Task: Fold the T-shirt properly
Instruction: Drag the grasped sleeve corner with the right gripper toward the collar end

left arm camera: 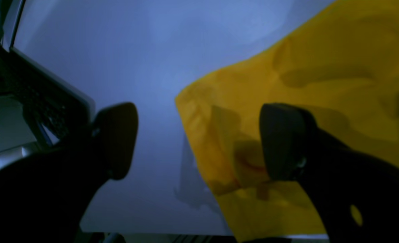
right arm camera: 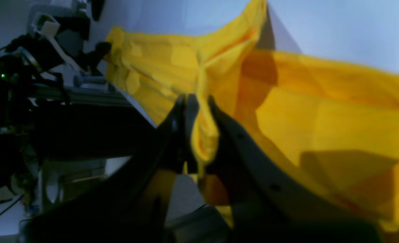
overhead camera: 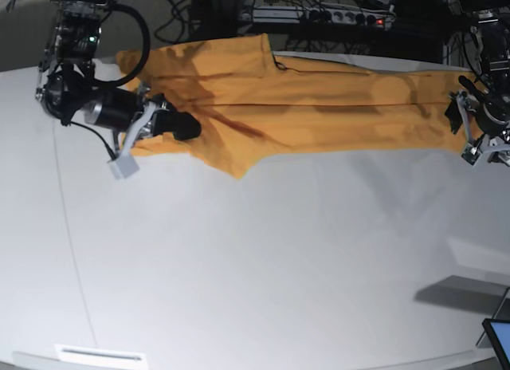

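The orange-yellow T-shirt (overhead camera: 319, 107) lies stretched in a long band across the far side of the white table (overhead camera: 263, 258). At the left of the base view, my right gripper (overhead camera: 185, 127) is shut on a bunched fold of the T-shirt (right arm camera: 320, 125). The right wrist view shows that fold pinched between the dark fingers of the right gripper (right arm camera: 199, 103). At the shirt's far right end in the base view, my left gripper (overhead camera: 457, 115) stands open. In the left wrist view the left gripper (left arm camera: 199, 141) hangs over a corner of the T-shirt (left arm camera: 320, 84), which lies under one finger (left arm camera: 283, 141), not held.
Cables and a power strip (overhead camera: 343, 15) run behind the table's far edge. A screen corner (overhead camera: 499, 340) pokes in at the front right, and a white strip (overhead camera: 100, 356) lies at the front left. A dark frame (left arm camera: 40, 98) borders the table beside the left gripper.
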Robot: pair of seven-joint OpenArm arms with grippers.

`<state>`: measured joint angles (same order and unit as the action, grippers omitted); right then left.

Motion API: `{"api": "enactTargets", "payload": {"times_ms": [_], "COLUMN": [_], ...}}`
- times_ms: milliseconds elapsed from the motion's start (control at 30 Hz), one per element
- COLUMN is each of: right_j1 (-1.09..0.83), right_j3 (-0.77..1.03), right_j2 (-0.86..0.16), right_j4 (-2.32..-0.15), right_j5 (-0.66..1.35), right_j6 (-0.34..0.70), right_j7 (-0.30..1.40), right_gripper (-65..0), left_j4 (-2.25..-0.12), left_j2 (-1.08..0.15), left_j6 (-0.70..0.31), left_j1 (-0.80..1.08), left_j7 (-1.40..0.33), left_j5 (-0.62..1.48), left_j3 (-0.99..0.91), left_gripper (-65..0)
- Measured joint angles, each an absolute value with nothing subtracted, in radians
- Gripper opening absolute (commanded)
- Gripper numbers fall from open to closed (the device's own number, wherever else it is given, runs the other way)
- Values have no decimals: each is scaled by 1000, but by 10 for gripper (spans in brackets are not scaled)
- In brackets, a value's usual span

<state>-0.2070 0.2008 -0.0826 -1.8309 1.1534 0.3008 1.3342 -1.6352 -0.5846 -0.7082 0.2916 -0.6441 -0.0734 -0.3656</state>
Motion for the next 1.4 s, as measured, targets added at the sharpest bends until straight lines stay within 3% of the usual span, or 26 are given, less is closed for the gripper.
{"api": "enactTargets", "payload": {"times_ms": [367, 567, 1200, 1400], "right_j1": [-296, -357, -384, -356], "right_j3": [201, 200, 200, 201], "right_j2": [-83, -114, -123, -99], "right_j4": [-1915, -1915, -1911, -1878], "right_j5": [1157, 1314, 1306, 1174], "right_j6": [301, 301, 300, 297], "right_j7": [1340, 1335, 1333, 1334], "right_gripper": [-649, -649, -649, -647], "left_j4": [-1635, -1635, -1635, -1635], "left_j2": [-584, -584, -584, -584], "left_j6": [-708, -708, -708, -708], "left_j1": [291, 291, 292, 292], "left_j7": [-644, -644, -645, -644], "left_j5": [-75, -76, -78, -78], "left_j3": [-366, -365, -364, -364], "left_gripper": [-101, -101, -101, -101]}}
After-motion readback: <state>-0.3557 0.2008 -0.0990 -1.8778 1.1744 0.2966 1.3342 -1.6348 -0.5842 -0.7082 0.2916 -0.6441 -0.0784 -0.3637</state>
